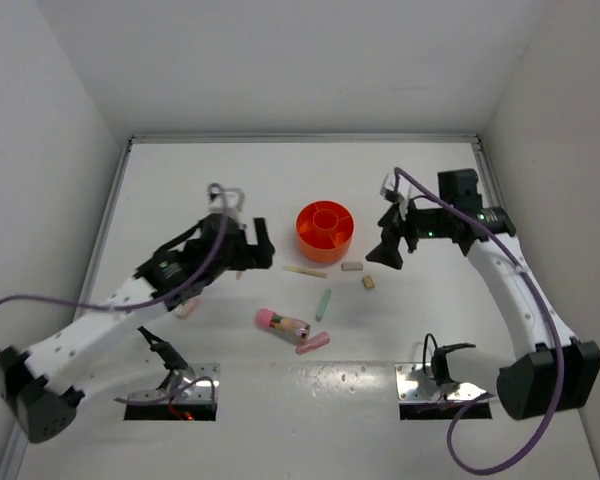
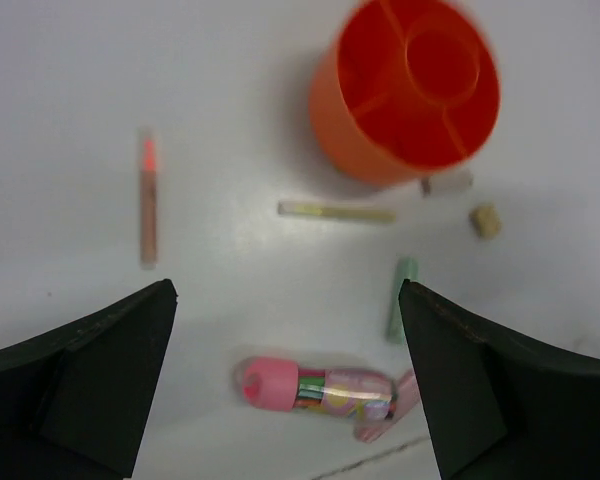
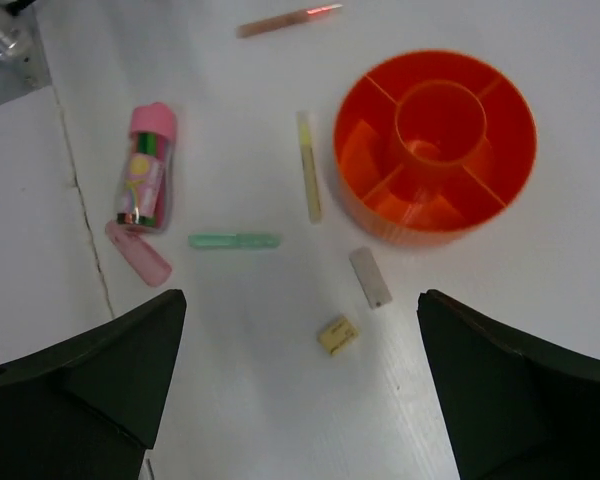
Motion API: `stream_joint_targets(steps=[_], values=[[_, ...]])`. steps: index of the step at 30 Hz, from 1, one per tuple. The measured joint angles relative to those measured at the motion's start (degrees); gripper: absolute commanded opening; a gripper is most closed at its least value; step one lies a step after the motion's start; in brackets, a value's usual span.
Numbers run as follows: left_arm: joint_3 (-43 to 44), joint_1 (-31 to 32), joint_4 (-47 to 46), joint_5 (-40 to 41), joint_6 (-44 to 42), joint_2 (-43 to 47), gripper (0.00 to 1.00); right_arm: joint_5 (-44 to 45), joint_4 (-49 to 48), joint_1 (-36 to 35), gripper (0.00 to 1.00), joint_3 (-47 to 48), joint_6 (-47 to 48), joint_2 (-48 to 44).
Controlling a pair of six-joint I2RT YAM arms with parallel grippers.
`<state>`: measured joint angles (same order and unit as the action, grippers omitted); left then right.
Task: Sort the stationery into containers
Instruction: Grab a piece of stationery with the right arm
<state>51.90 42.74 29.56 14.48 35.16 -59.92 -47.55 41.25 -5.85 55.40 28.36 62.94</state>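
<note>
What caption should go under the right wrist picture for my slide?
Open right gripper above pens, erasers and a pink-capped tube beside the orange tub.

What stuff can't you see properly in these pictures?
- Top view: the left arm covers most of the red-tipped stick.
- Left wrist view: the orange tub is blurred; the pink-capped tube hides part of the pink stick.
- Top view: what fills the tube is too small to tell.
</note>
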Motion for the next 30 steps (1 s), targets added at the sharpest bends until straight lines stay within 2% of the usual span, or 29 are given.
stream_joint_targets(steps=[2, 6, 9, 11, 12, 14, 15, 18, 19, 21, 22, 23, 30], values=[[-0.2, -1.2, 1.2, 5.4, 4.1, 8.1, 1.0, -1.3, 2.4, -3.7, 1.0, 7.0, 3.1, 5.9], [-0.4, -3.9, 0.9, 18.9, 8.8, 24.7, 1.0, -0.4, 2.1, -11.9, 1.0, 8.0, 3.7, 8.0], [-0.6, -4.9, 1.6, 24.8, 9.9, 27.2, 1.0, 2.8, 0.1, -20.9, 1.0, 9.6, 0.7, 12.0], [-1.6, -5.4, 2.9, 27.2, 10.4, 26.5, 1.0, 6.1, -1.3, -26.4, 0.92, 12.9, -2.0, 17.4], [-2.1, -5.5, 3.7, 28.2, 10.6, 26.1, 1.0, 8.5, -2.2, -29.7, 0.82, 15.2, -3.7, 21.0], [-3.3, -5.8, 5.7, 30.1, 11.7, 25.2, 1.0, 13.5, -4.2, -35.1, 0.71, 19.1, -7.0, 27.6], [-3.8, -5.9, 6.4, 31.0, 12.1, 25.1, 1.0, 16.6, -5.4, -38.2, 0.54, 20.4, -8.8, 30.6], [-4.8, -6.4, 8.3, 33.8, 13.4, 25.7, 1.0, 24.9, -6.6, -45.7, 0.46, 22.7, -13.2, 37.7], [-5.0, -6.5, 8.9, 34.6, 13.8, 26.1, 1.0, 27.0, -6.8, -47.9, 0.49, 23.0, -14.6, 39.6], [-5.1, -6.5, 10.1, 36.4, 14.7, 27.8, 1.0, 30.6, -6.7, -50.9, 0.6, 23.1, -16.8, 41.9], [-5.1, -6.5, 10.7, 37.2, 15.1, 28.9, 1.0, 32.4, -6.7, -51.9, 0.75, 23.1, -17.8, 42.6], [-5.1, -6.5, 11.3, 38.3, 15.5, 30.3, 1.0, 34.0, -6.7, -52.5, 0.8, 23.1, -18.8, 42.8], [-5.2, -6.5, 13.8, 43.1, 18.1, 39.8, 1.0, 40.0, -6.6, -54.7, 0.81, 24.7, -21.4, 44.9]])
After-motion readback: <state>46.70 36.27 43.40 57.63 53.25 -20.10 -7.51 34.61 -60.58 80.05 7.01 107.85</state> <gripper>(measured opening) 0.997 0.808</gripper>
